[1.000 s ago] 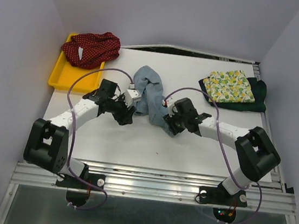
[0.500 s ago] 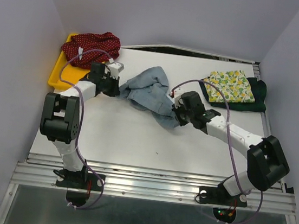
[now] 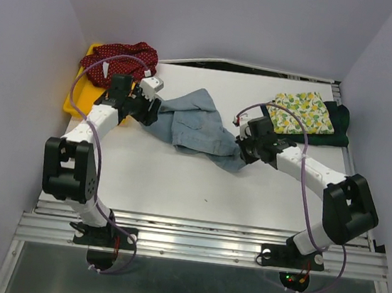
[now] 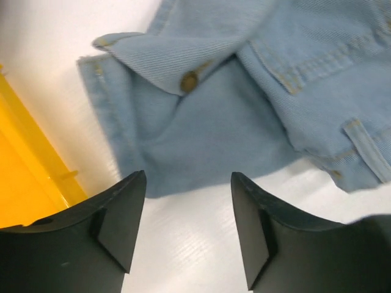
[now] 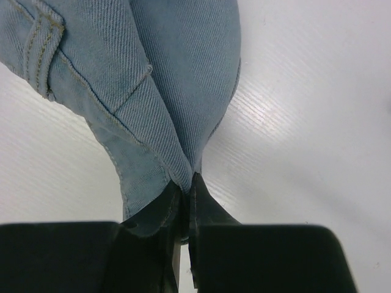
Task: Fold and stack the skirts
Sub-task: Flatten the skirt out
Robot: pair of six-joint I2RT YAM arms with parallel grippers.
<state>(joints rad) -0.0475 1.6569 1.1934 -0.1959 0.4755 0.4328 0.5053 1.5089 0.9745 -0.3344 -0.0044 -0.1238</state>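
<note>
The light-blue denim skirt [image 3: 197, 127] lies stretched across the table's middle, also in the left wrist view [image 4: 244, 91] and the right wrist view [image 5: 153, 79]. My left gripper [image 3: 153, 110] is open and empty just off the skirt's left edge [image 4: 188, 207]. My right gripper [image 3: 244, 151] is shut on the skirt's right end [image 5: 186, 189]. The red white-dotted skirt [image 3: 121, 59] lies bunched on the yellow tray. The folded lemon-print skirt [image 3: 302, 112] sits on the dark green skirt [image 3: 333, 127] at the back right.
The yellow tray [image 3: 75, 97] stands at the back left, close to my left gripper; its edge shows in the left wrist view [image 4: 30, 171]. White walls close in on three sides. A metal rail runs along the table's near edge [image 3: 198, 241].
The arms have moved apart and drawn the bunched denim skirt out flat across the table. My left gripper has let go of the skirt's left edge and now stands open.
</note>
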